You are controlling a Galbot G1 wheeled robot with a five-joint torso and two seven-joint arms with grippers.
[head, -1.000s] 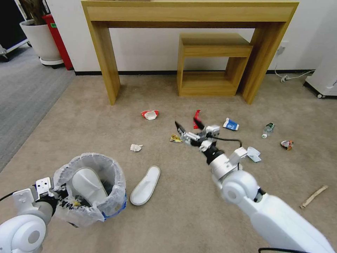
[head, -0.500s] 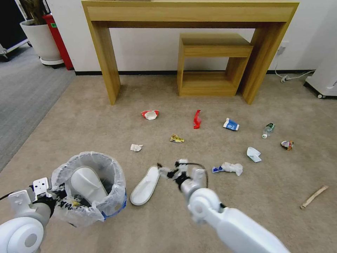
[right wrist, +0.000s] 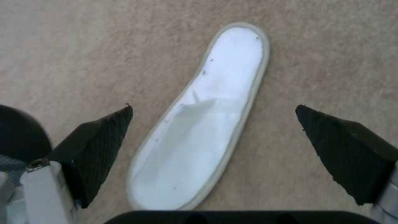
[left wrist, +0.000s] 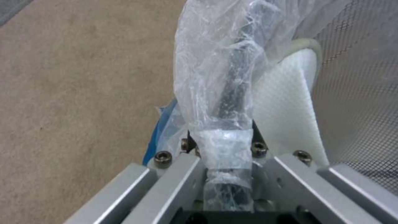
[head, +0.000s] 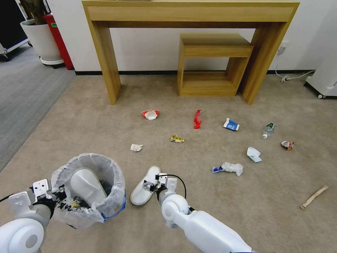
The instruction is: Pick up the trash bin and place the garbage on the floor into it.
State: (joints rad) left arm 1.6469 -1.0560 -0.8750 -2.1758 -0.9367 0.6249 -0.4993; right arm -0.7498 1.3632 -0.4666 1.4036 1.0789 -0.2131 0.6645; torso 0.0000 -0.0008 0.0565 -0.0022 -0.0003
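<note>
Below, straddled by spread jaws of right gripper [right wrist: 213,149]: white slipper [right wrist: 207,124], flat on carpet, positioned for grasping. Alongside, trash bin [head: 89,191], rim pinched in left gripper [left wrist: 226,149], kept near for dropping.

Wooden console table [head: 105,52], small shelf [head: 210,66] beneath, white planter [head: 40,40] beside.

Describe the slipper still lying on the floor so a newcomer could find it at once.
Start at the trash bin held by the left gripper at the near left of the carpet. Right beside it lies the white slipper, with the open right gripper over it. It is long, flat and oval, far bigger than the crumpled scraps around; its twin stands inside the bin.
</note>
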